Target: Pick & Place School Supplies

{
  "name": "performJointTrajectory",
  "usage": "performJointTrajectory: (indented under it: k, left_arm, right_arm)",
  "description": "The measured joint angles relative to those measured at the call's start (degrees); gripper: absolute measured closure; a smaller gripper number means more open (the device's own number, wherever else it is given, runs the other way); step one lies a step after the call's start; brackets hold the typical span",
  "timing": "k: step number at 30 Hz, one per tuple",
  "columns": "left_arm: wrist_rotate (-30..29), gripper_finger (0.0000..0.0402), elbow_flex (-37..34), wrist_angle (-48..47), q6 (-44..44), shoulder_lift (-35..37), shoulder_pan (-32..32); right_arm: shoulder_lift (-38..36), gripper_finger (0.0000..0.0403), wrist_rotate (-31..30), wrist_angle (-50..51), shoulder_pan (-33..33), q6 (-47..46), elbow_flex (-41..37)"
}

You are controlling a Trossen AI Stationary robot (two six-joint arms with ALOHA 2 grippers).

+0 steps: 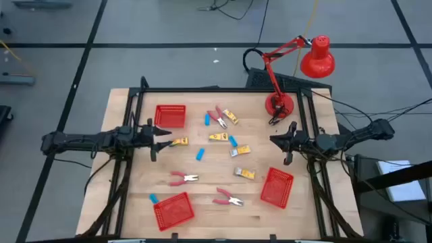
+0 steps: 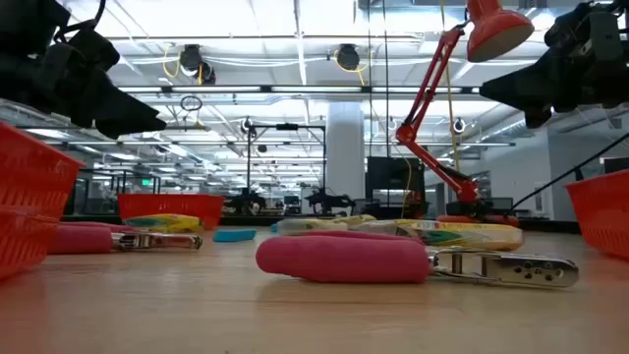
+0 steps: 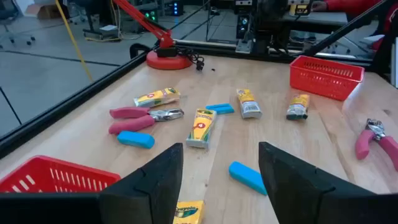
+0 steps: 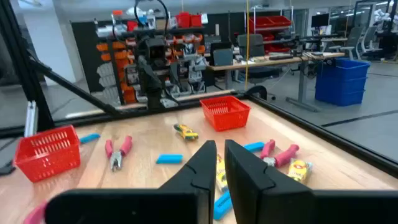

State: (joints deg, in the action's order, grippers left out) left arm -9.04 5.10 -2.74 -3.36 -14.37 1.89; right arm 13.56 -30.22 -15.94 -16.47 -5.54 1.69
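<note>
Wooden table [image 1: 223, 202] first: you have three red mesh baskets [image 1: 170, 115] on it, one at the far left, one at the near left and one at the near right, and none shows anything inside from above. Every supply is loose on the boards between them, so you are at the very first pick, with nothing lifted yet.

Your left gripper [image 1: 160, 132] hovers over the table's left side with its fingers [image 3: 155, 180] spread apart and nothing between them. A yellow crayon box [image 1: 179, 142] lies just ahead of those fingers. Your right gripper [image 1: 278, 140] waits over the right side, fingers closed together and holding nothing.

Smaller pieces sit scattered mid-table: pink-handled pliers [image 1: 182, 178], more yellow boxes [image 1: 219, 137] and light-blue blocks [image 1: 200, 154].

Your next move, I judge, calls for opening the right gripper and reaching out for a supply, while the left gripper stays still.
</note>
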Motion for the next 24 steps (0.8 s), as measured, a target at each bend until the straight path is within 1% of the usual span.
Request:
performJointTrajectory:
  k: [9, 20, 24]
  left_arm:
    - [0.2, 0.0188, 0.0, -0.1, 0.0, 0.0, 0.0]
    - [0.0, 0.0188, 0.0, -0.7, -1.6, 0.0, 0.0]
    - [0.0, 0.0188, 0.0, -2.8, -1.5, 0.0, 0.0]
  right_arm:
    - [1.7, 0.038, 0.2, 0.0, 0.0, -0.9, 0.0]
    - [8.8, 0.038, 0.2, 0.3, 0.0, -4.6, 0.0]
    - [11.3, 0.038, 0.2, 0.1, 0.0, -5.7, 0.0]
